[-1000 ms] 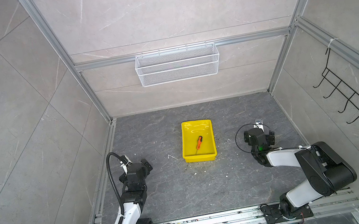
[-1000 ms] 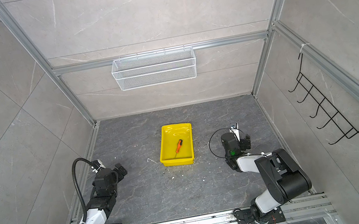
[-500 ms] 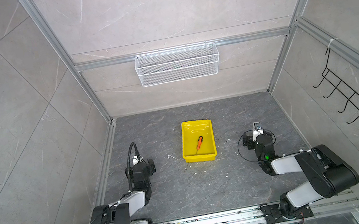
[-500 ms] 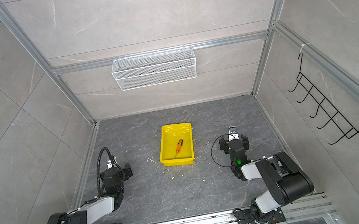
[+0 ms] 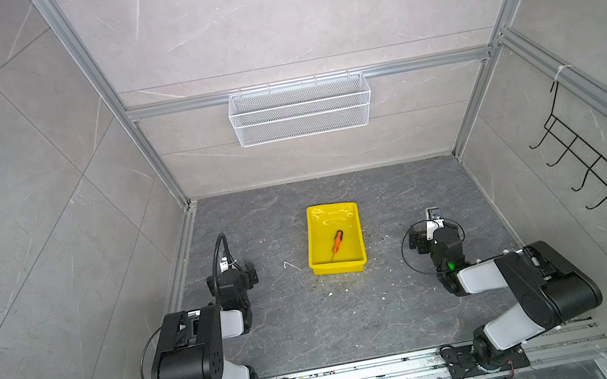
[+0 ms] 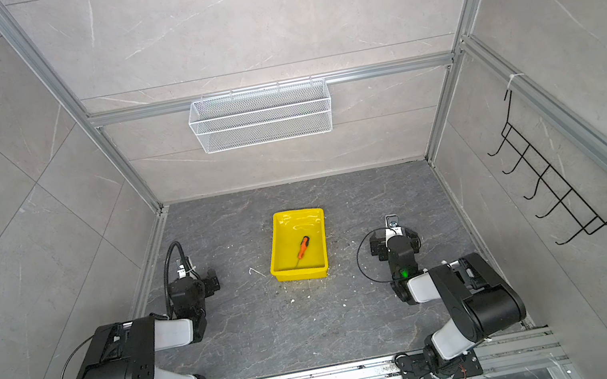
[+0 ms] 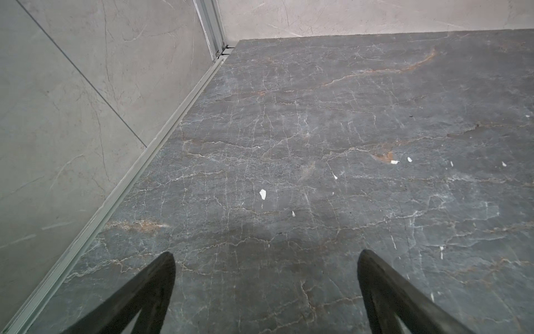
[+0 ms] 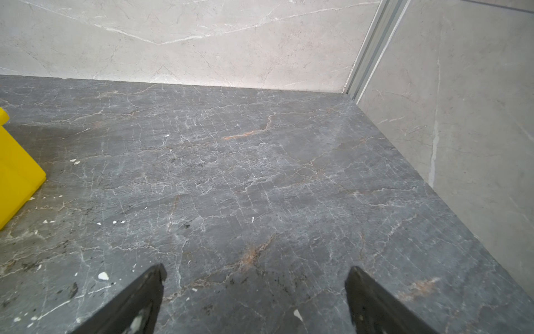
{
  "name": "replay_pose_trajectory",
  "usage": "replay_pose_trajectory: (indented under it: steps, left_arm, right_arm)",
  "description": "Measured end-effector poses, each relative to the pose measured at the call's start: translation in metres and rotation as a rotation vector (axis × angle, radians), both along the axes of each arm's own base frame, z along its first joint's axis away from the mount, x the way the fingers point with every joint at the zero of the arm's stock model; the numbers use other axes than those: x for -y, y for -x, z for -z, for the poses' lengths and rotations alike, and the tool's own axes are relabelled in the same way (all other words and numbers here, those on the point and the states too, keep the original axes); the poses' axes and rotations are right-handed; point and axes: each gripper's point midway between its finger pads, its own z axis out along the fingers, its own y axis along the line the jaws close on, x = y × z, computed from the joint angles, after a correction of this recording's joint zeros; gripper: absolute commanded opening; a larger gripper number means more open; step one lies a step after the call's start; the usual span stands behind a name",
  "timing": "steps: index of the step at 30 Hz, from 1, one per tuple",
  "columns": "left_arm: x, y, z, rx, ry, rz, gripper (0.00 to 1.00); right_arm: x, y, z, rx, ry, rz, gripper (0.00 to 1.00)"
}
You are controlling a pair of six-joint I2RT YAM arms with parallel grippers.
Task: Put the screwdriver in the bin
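Left hand point(image 7: 265, 254): fingers spread wide, nothing between them, only bare desk point(image 7: 318, 130) underneath. It sits low, close to the left wall's aluminium rail point(image 7: 161, 138). A few white flecks point(image 7: 262, 193) lie on the stone ahead of it.

Right hand point(image 8: 255, 269): same, fingers wide apart and empty, hanging just above the desk. One yellow corner of the bin point(image 8: 17, 173) shows at the edge of its wrist view, clear of the fingers. There are more white crumbs and dark specks around here (this side of the desk is dirtier).

In both top views the arms are folded low near their bases, one on each side, with the bin point(image 5: 339, 268) between them and well apart from both.

The screwdriver point(image 5: 337, 241) is in the bin, flat on its floor about mid-way. It lies diagonal, with the black cap toward the back wall and the shaft tip toward the front-left, and nothing touches it. The other top view agrees: screwdriver point(image 6: 303, 247) inside the bin point(image 6: 299, 273).

A thin white scrap point(image 5: 290, 265) lies on the desk just left of the bin.

Further out, a white mesh basket point(image 5: 300, 109) hangs on the back wall rail and a black hook rack point(image 5: 604, 179) on the right wall.
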Motion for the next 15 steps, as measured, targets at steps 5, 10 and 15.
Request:
replay_pose_trajectory:
  steps: [5,10,15]
  left_arm:
    - [0.002,-0.0036,-0.0028,0.008,0.011,0.013,1.0]
    - [0.0032,-0.0036,-0.0021,0.006,0.014,0.02,1.0]
    - [0.0035,-0.0033,-0.0013,0.002,0.015,0.022,1.0]
  right_arm:
    - [-0.0012,-0.0003,0.0,0.0,-0.002,-0.006,0.99]
    - [-0.0014,-0.0016,0.0,-0.003,-0.007,-0.014,0.99]
    - [0.0019,-0.0051,-0.0022,-0.001,-0.016,-0.016,0.99]
